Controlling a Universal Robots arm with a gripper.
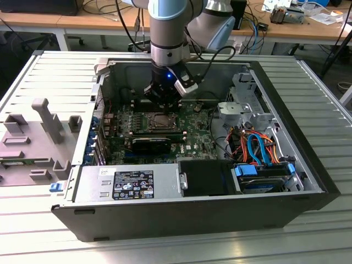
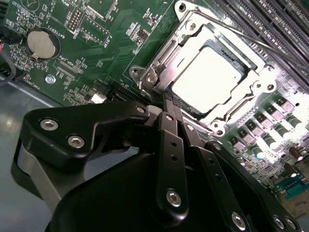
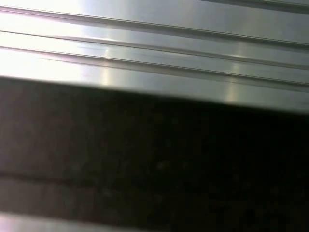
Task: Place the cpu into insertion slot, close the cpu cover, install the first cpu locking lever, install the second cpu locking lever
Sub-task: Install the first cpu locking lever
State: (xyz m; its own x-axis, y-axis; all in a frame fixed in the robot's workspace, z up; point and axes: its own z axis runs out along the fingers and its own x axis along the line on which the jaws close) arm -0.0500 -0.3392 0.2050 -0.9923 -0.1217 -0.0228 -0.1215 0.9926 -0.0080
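Observation:
The cpu (image 2: 210,77), with a bright silver top, lies in the insertion slot (image 2: 145,77) on the green board. The cpu cover (image 2: 256,77) lies flat over it, and the chip shows through its window. A thin locking lever rod (image 2: 251,36) runs along one side of the socket. In the second wrist view my gripper (image 2: 169,104) is shut, with its black fingertips (image 2: 166,113) pressed together at the socket's edge, touching the metal there. I cannot tell whether a lever lies under the tips. In the exterior view the gripper (image 1: 164,104) hangs low just behind the socket (image 1: 159,120) inside the open computer case.
Memory slots (image 2: 280,24) and a coin battery (image 2: 42,42) flank the socket. A black card (image 1: 151,144), the power supply (image 1: 137,184), and the drive cage with cables (image 1: 258,148) crowd the case. A grey fixture (image 1: 38,137) sits on the exterior view's left. The grooved metal table (image 3: 154,48) appears in the first wrist view.

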